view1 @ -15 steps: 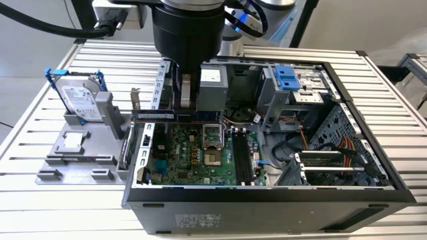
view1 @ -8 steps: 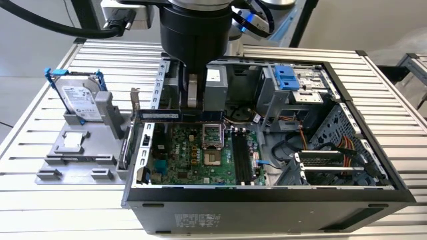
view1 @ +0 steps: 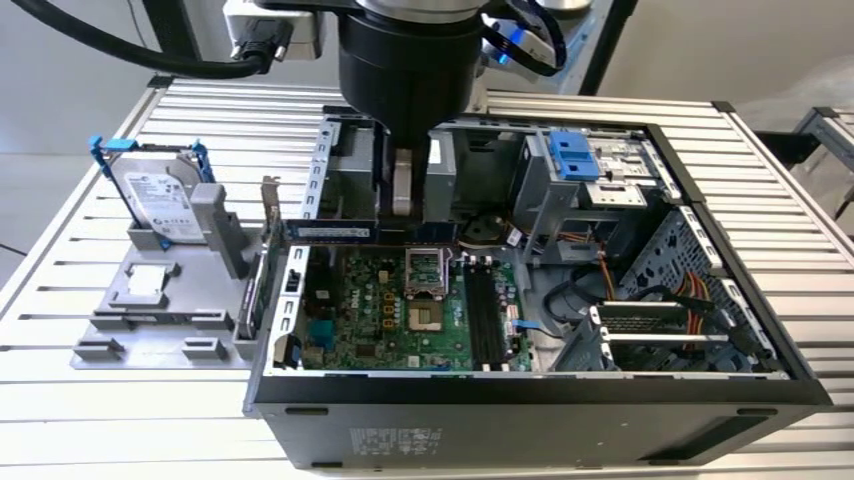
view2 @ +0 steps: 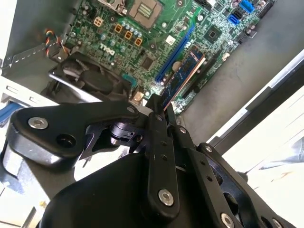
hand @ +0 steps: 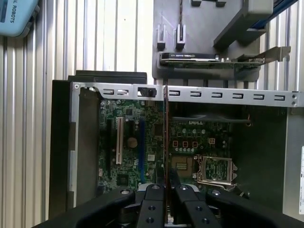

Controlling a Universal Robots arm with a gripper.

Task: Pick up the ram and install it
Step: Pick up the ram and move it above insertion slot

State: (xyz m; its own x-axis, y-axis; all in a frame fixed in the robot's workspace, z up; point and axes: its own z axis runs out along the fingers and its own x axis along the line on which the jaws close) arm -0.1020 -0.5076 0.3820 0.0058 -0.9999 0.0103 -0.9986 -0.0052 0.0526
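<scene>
The ram (view1: 331, 232) is a long thin dark stick held level above the green motherboard (view1: 380, 300) inside the open computer case (view1: 534, 395). My gripper (view1: 404, 212) is shut on it off its middle, and it sticks out on both sides, further toward the exterior view's left. In the second wrist view the ram (view2: 183, 73) runs out from the gripper (view2: 161, 107) over the board, with its gold contact edge showing. In the first wrist view the ram (hand: 166, 137) appears edge-on, rising from the gripper (hand: 166, 183). Black memory slots (view1: 487, 320) lie on the board at the exterior view's right of the gripper.
A silver hard drive (view1: 158, 200) with blue rails stands on a grey fixture (view1: 147, 310) left of the case in the exterior view. An upright card with a metal bracket (hand: 209, 59) stands by the case wall. Drive bays (view1: 587, 170) and cables (view1: 694, 290) crowd the case's right side.
</scene>
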